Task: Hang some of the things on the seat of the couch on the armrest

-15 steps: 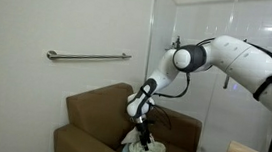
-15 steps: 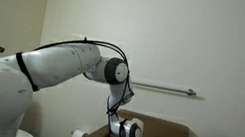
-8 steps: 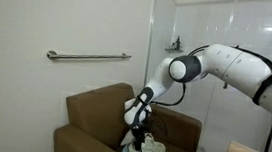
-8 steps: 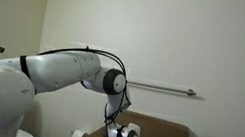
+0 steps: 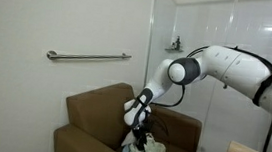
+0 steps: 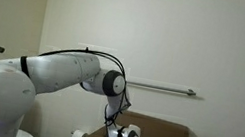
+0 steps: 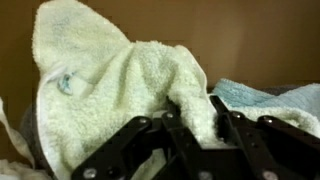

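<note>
White arm [image 5: 230, 61] low over brown couch [image 5: 86, 107]

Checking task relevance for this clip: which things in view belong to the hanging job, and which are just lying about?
Job: pale green towel; light blue cloth; couch armrest; end effector, pinching the towel.
Lying about: steel wall bar.

robot arm [image 6: 62, 68] over brown couch [image 6: 164, 135], wall bar [image 6: 160, 86]

The towel [image 7: 110, 90] is pale white-green, the cloth [image 7: 246, 93] light blue, the couch [image 5: 88, 108] brown.
</note>
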Controlling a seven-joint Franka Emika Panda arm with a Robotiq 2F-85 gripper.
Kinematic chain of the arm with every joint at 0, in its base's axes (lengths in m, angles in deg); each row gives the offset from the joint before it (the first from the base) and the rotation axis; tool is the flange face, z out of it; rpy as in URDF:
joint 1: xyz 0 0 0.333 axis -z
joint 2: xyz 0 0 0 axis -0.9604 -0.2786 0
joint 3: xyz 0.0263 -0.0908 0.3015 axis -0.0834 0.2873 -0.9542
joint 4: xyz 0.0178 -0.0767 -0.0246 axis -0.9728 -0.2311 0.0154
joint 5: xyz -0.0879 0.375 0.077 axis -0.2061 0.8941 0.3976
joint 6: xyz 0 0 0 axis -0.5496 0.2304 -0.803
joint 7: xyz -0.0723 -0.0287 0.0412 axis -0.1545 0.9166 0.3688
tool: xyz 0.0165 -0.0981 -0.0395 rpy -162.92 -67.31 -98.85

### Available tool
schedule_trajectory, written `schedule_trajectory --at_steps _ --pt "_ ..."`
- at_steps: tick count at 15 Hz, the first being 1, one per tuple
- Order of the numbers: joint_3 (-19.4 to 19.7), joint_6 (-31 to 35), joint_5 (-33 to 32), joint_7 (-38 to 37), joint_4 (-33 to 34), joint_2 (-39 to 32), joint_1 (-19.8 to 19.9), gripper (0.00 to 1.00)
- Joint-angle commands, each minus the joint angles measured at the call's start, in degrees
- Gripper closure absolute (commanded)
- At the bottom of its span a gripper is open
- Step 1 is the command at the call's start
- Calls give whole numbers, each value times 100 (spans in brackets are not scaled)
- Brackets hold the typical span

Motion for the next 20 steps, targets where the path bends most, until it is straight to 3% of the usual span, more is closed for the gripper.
schedule_trajectory --at_steps 1,4,8,14,20 --pt "-243 -646 133 -16 96 -87 110 92" --pt "-540 -1193 252 260 0 -90 224 98" --pt "-602 -931 556 -61 -536 232 278 96" --pt "-451 -13 730 -502 -2045 1570 392 96" --pt "-298 -655 665 -412 -3009 3197 473 96"
